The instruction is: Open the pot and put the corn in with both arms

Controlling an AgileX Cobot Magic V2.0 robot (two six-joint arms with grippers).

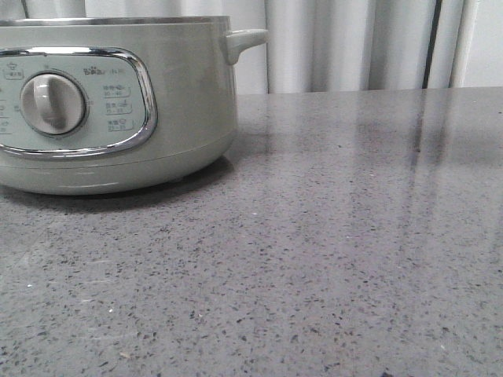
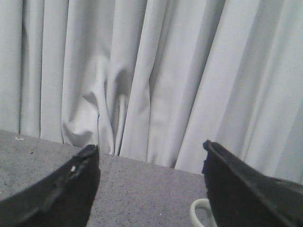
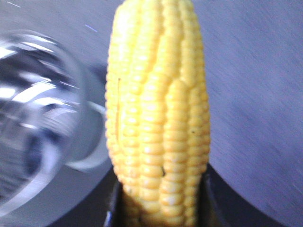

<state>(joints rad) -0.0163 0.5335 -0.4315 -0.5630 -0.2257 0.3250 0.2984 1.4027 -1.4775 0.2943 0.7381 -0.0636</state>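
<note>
The pot (image 1: 181, 102), pale grey-green with a chrome-framed panel and a round silver dial (image 1: 53, 104), stands at the left of the table, its side handle (image 1: 244, 41) pointing right. Neither gripper shows in the front view. My right gripper (image 3: 161, 189) is shut on the corn (image 3: 158, 109), a yellow cob standing up between the fingers above the table. Beside the cob, a blurred shiny round part of the pot (image 3: 33, 118) with a pale handle (image 3: 92, 151) shows. My left gripper (image 2: 150, 147) is open and empty above the table; a pale handle (image 2: 199, 213) shows by one finger.
The grey speckled tabletop (image 1: 338, 251) stretches to the right of and in front of the pot. White curtains (image 1: 354, 43) hang behind the table's far edge and fill most of the left wrist view (image 2: 156, 71).
</note>
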